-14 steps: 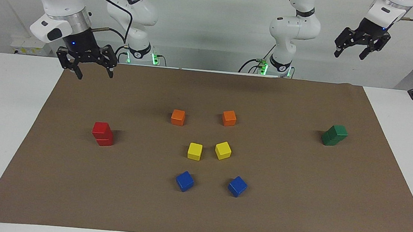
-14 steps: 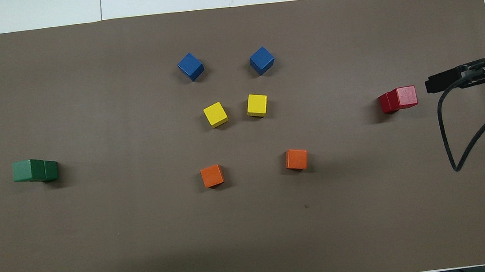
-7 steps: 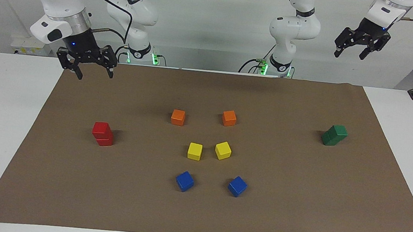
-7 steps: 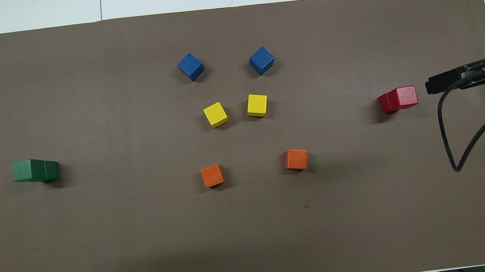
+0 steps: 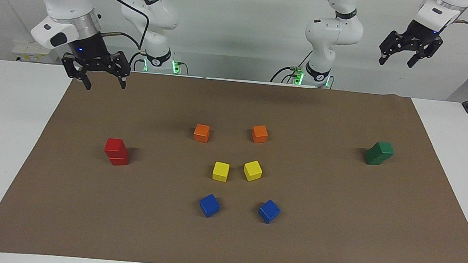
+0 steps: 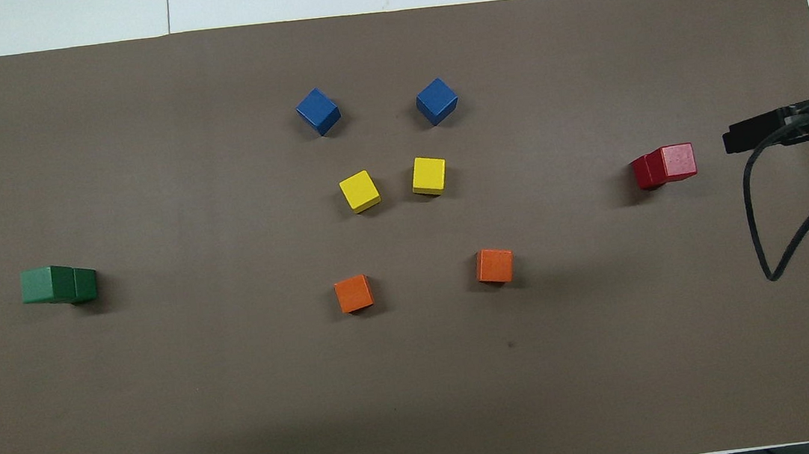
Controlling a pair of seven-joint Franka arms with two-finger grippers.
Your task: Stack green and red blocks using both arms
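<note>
Currently, status by item:
Red blocks (image 5: 116,151): sitting stacked on the brown mat (image 5: 334,244), toward the right arm's end.
Green blocks (image 5: 379,153): sitting stacked toward the left arm's end.
Right gripper (image 5: 101,79): hanging spread and empty over the mat's edge.
Left gripper (image 5: 397,57): hanging raised, spread, empty.

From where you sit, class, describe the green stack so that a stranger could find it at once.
Start from the brown mat that covers the table, and go to the left arm's end. There the green stack stands alone, apart from the middle cluster. It is the only green thing, two cubes high, the top one set askew.
</note>
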